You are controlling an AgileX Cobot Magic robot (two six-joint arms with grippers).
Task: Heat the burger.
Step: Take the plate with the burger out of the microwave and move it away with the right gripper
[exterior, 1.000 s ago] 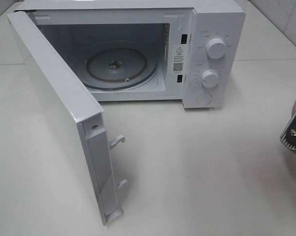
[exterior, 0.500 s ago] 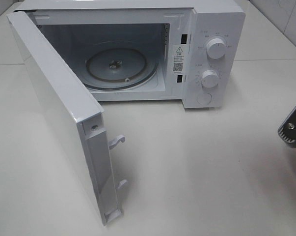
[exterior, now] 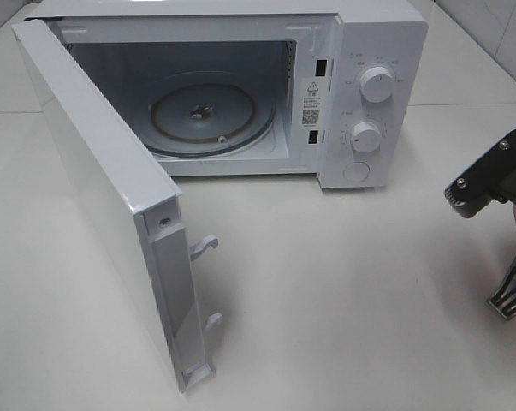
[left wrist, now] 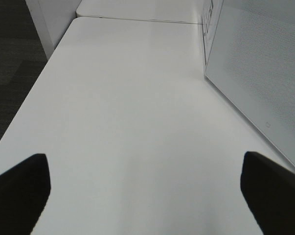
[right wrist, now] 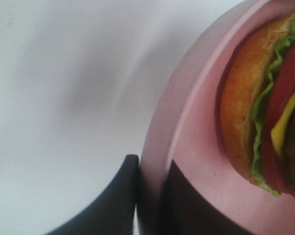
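Jaws of the right gripper [right wrist: 149, 196] pinch the rim of the pink plate [right wrist: 186, 127] carrying the burger [right wrist: 264, 103]; left gripper [left wrist: 142, 196] jaws spread wide, empty above the tabletop [left wrist: 127, 98]. Burger looks tall, soft, stacked, likely to topple, so gripping the stiff plate edge beats squeezing the bun. Microwave [exterior: 377, 51] door open.

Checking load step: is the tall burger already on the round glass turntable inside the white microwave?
No, the glass turntable lies bare in the overhead view; the burger sits on the pink plate.
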